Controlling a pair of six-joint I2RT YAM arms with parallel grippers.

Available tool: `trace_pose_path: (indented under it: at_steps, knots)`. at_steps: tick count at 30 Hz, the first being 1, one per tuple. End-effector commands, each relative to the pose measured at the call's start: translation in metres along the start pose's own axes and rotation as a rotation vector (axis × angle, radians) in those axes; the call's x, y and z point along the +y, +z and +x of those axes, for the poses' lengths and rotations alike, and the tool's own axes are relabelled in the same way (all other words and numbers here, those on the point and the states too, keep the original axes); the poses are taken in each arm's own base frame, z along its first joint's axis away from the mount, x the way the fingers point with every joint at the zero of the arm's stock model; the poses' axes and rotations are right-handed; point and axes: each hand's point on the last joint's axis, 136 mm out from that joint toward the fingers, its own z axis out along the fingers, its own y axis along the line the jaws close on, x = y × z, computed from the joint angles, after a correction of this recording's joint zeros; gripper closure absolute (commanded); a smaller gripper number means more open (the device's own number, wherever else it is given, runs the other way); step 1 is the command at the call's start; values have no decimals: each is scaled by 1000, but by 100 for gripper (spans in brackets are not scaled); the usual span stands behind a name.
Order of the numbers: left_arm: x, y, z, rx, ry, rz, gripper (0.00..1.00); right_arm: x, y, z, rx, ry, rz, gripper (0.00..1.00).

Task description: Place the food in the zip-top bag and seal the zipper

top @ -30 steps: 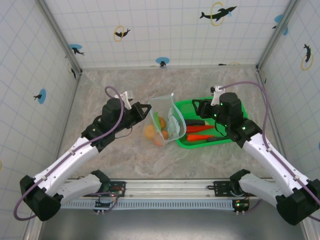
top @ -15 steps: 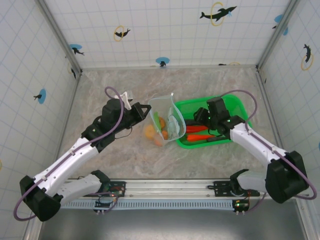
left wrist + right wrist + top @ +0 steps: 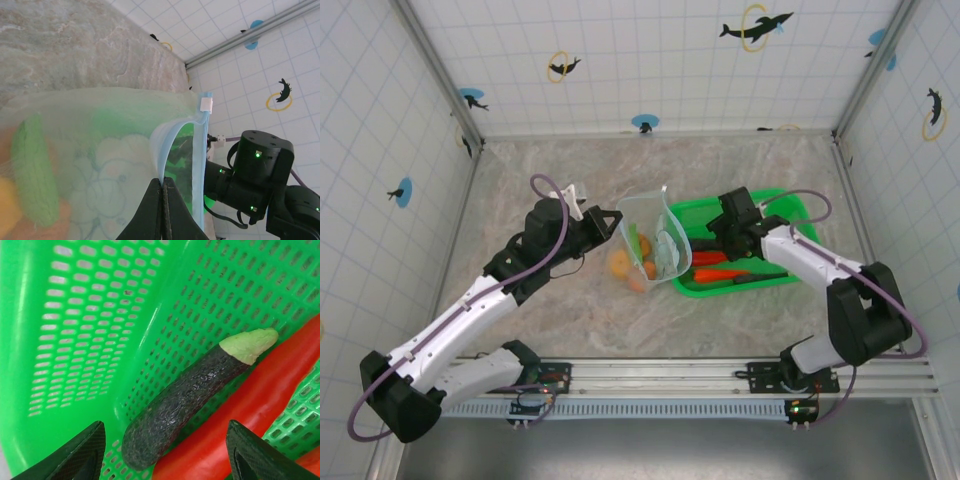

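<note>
My left arm (image 3: 460,320) and right arm (image 3: 805,258) match: white link shells between black joint housings, a purple cable (image 3: 533,184) looped loosely along each, small green lights (image 3: 256,154) on the right wrist's black block, and matte black tapered fingers (image 3: 80,455) on each hand.

A mottled grey-brown, stone-look surface (image 3: 560,170) carried two things near its middle: a clear bag (image 3: 655,235) standing mouth upward, and a green basket (image 3: 740,286) just beside it on the right.

Marbled tabletop (image 3: 535,165), white tiled walls (image 3: 640,60), dolphin stickers (image 3: 756,27)
</note>
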Motion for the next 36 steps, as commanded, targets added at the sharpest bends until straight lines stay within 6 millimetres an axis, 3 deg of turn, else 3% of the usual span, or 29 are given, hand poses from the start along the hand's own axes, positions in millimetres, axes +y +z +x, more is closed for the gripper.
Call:
trace_pose_path:
  at_steps: [1, 7, 14, 24, 26, 30, 36]
  knots:
    - [0, -5, -2, -15, 39, -4, 100, 17, 5, -8, -24, 91, -44, 34]
    - [0, -4, -1, -6, 44, -5, 100, 17, 26, -5, 6, 109, -22, 35]
    - [0, -4, -3, -5, 56, -16, 100, 2, 46, -1, 19, 135, 15, 37]
    - [0, -2, -2, 3, 58, -17, 100, -1, 61, -6, 16, 146, 26, 53]
    - [0, -3, -2, 1, 58, -20, 100, -1, 63, -7, 20, 157, 15, 61]
    - [0, -5, -2, -1, 58, -20, 100, -2, 55, -11, 5, 173, -8, 72]
    - [1, -7, -2, -4, 58, -24, 100, 7, 23, -28, -63, 220, -145, 77]
